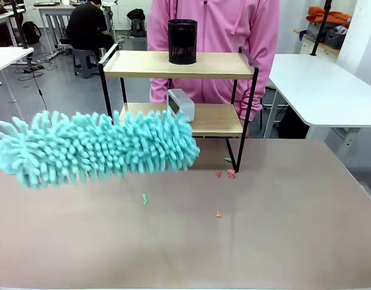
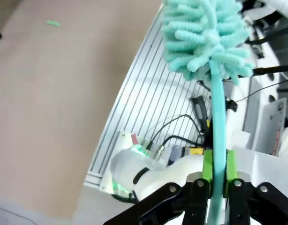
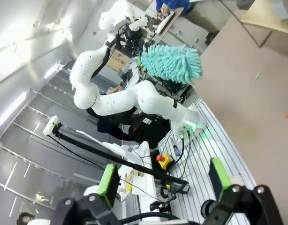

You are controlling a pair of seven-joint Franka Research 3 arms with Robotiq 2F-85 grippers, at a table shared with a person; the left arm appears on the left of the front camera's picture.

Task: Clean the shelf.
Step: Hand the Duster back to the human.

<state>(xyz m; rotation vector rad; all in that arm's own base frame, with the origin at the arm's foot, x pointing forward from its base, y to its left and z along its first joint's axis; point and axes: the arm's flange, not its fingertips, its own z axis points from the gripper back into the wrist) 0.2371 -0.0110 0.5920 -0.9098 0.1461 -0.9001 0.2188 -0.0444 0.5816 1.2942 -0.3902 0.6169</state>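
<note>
A wide beige table (image 1: 282,241) is being shared with a person in a pink top (image 1: 212,30), who is standing at its far side directly behind the shelf (image 1: 179,64). The shelf is standing at the far middle of the table, its two wooden boards framed in thin black metal. A teal fluffy duster (image 1: 98,148) is being held out level above the table's left half, its tip overlapping the front of the shelf's lower board. A black mesh cup (image 1: 182,41) is being carried on the upper board, and a small grey box (image 1: 180,104) is resting on the lower one. Small scraps (image 1: 230,174), red, orange and green, are lying scattered on the table before the shelf's right leg. In the left wrist view, the duster's teal handle (image 2: 218,140) is being clamped between the green pads of the left gripper (image 2: 218,171). In the right wrist view, the right gripper (image 3: 165,180) is being held with its fingers wide apart and nothing between them.
</note>
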